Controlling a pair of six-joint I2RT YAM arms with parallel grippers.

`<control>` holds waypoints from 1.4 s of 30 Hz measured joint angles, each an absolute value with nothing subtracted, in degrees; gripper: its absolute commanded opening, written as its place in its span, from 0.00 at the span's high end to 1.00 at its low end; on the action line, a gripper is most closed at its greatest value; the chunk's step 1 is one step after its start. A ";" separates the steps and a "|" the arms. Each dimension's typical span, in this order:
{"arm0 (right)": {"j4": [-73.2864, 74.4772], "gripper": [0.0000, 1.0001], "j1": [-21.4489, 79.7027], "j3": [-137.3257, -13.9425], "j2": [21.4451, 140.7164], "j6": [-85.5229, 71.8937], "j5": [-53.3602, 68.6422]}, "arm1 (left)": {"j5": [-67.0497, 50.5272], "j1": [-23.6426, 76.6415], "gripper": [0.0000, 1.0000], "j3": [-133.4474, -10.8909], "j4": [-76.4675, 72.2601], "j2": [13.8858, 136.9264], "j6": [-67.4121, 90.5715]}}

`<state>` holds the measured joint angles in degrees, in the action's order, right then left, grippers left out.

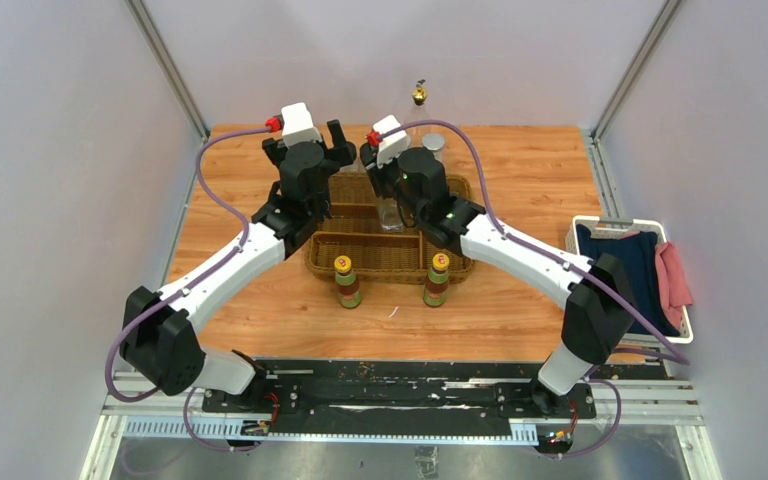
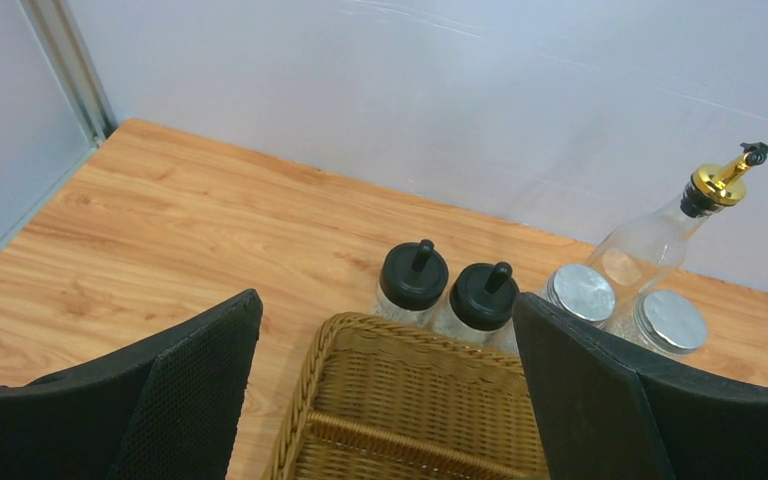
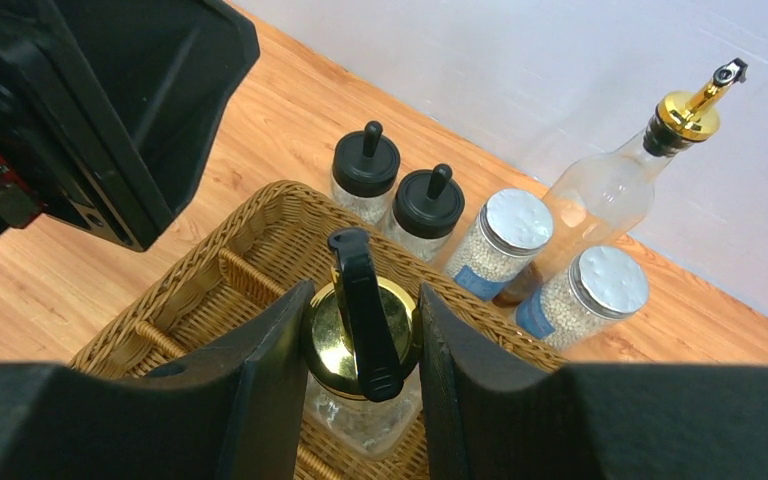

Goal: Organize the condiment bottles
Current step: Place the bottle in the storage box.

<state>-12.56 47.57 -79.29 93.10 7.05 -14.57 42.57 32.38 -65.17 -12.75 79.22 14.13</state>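
Wicker is framing the action: the basket (image 1: pixel 360 255) is sitting mid-table (image 1: pixel 520 170), and the right gripper (image 3: pixel 365 300) is working over it. Its jaws are standing roughly half open and pressing on both sides of the neck of a gold-topped bottle (image 3: pixel 322 335), just under the black pour spout. That bottle is hanging upright inside the basket's middle section. Whether its base is already resting on the weave I cannot tell, because the fingers are blocking the view.

Over on the other side, the left gripper (image 2: pixel 385 310) is hovering above the basket's far left corner with its jaws spread wide and nothing between them.

By my reckoning, this is looking like early going. Only one bottle is inside the basket, and it is not yet let go. Everything else is standing outside:
- Two black-capped bottles (image 2: pixel 414 276) are sitting side by side just behind the far rim.
- Two grey-lidded jars (image 2: pixel 580 293) are waiting to their right.
- The second tall gold-topped bottle (image 2: pixel 660 240) is rising behind the jars, near the back wall.
- Two yellow-capped bottles (image 1: pixel 347 281) are standing in front of the near rim, well apart from each other.

So seven are looking for a home, and the open left claw is the one closest to the black caps.
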 measured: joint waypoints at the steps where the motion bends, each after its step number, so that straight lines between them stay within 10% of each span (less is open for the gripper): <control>1: -12.91 1.00 47.57 -78.87 93.10 6.92 -14.68 | 42.63 32.38 0.01 -65.12 -12.80 79.22 14.13; 27: -23.16 0.99 47.59 -67.53 89.71 4.27 -18.50 | 43.07 32.38 0.01 -64.16 -14.11 79.24 13.93; 42: -24.10 0.37 47.57 -66.48 88.51 4.78 -19.77 | 43.11 32.67 0.01 -64.16 -14.13 80.23 13.93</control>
<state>-24.10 47.57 -66.48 88.51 4.78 -19.77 43.11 32.67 -64.16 -14.13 80.23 13.93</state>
